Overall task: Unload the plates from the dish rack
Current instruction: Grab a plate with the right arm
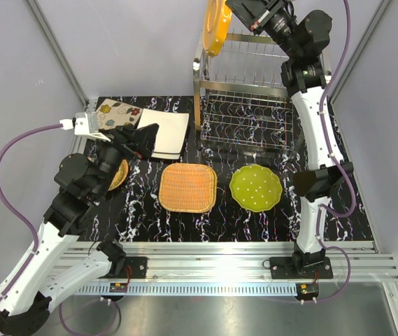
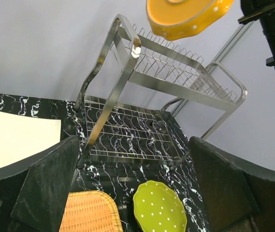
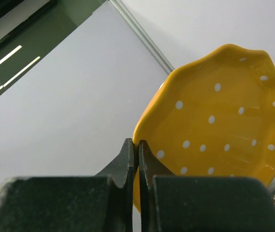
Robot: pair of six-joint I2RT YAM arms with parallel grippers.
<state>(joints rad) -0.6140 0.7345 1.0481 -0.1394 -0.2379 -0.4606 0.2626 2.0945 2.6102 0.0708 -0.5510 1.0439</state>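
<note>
My right gripper (image 3: 137,145) is shut on the rim of a round orange dotted plate (image 3: 214,130). It holds the plate on edge in the air above the top left corner of the dish rack (image 1: 247,98), where the plate (image 1: 216,26) hangs clear of the prongs. No plates show in the steel wire rack (image 2: 151,96). My left gripper (image 2: 133,159) stands open and empty high over the table's left side (image 1: 141,142), facing the rack. A rounded-square wicker plate (image 1: 188,187) and a green dotted plate (image 1: 255,188) lie flat in front of the rack.
A square white plate (image 1: 167,133) and a beige floral plate (image 1: 118,112) lie at the back left. A round wicker plate (image 1: 119,175) is partly hidden under my left arm. Grey walls enclose the black marbled table (image 1: 143,217).
</note>
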